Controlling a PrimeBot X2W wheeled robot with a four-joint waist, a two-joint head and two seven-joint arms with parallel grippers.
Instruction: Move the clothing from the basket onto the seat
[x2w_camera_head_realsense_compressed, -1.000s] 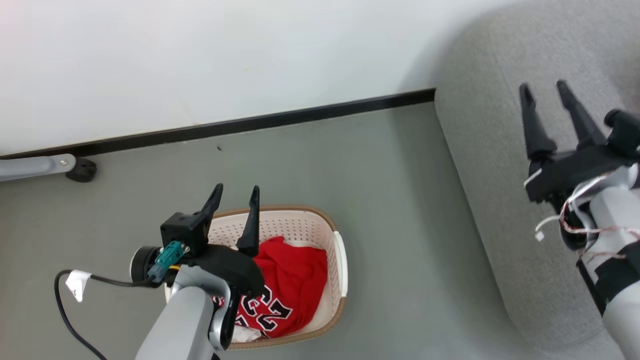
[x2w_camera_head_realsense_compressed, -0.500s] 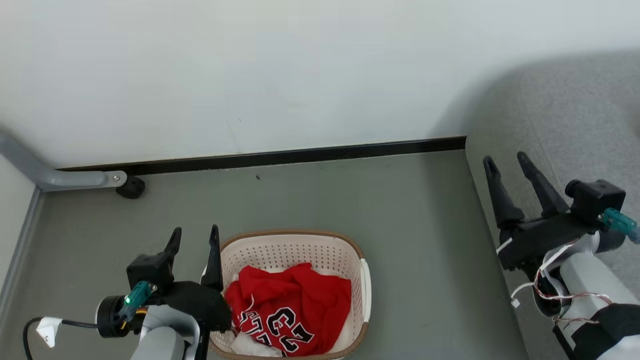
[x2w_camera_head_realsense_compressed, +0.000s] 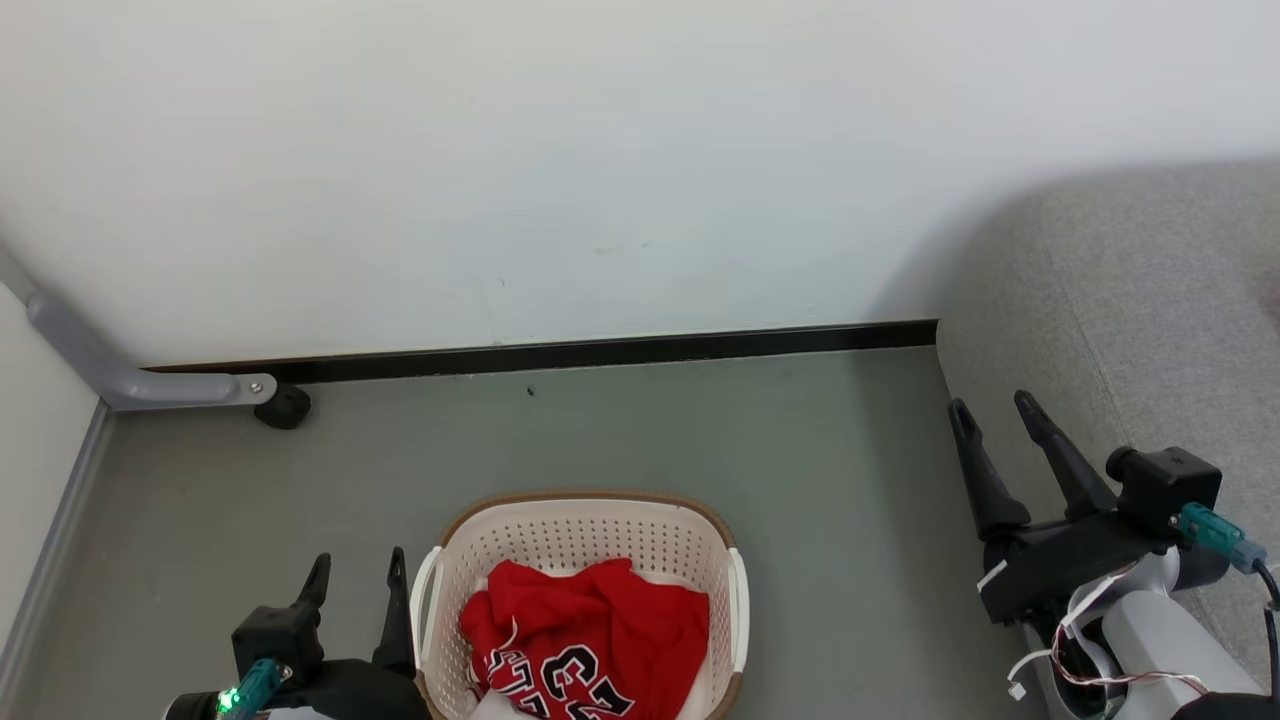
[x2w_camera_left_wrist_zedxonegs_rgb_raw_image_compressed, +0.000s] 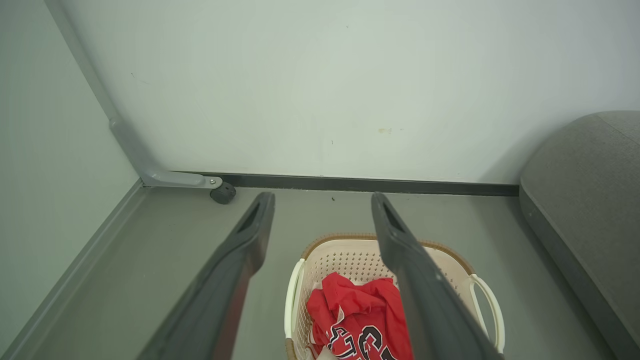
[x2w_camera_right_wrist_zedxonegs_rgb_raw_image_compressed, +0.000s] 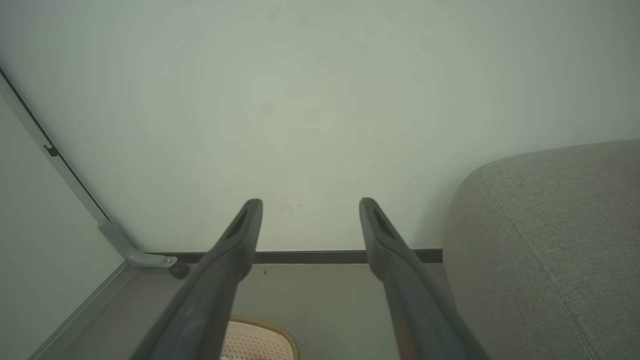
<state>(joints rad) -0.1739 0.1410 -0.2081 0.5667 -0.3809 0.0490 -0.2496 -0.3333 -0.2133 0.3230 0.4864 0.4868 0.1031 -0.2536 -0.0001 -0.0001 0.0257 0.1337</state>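
Red clothing (x2w_camera_head_realsense_compressed: 590, 630) fills the basket (x2w_camera_head_realsense_compressed: 580, 520) between both parted grippers.

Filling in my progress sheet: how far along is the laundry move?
Done: nothing yet. The red clothing lies in the basket, off the seat. In hand: nothing; the left gripper and right gripper hang open, empty. Left: lifting the clothing out and across.

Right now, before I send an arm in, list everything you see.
laundry basket: one, cream, brown rim, on the grey floor
jersey: one visible, red, black numbers, bunched in the basket
sofa cushion: one, grey, right side
metal bar: one, grey, black foot, left, by the white wall
skirting: one, black, along the wall's base
left gripper: one, dark, open, left of the basket
right gripper: one, dark, open, at the cushion's edge
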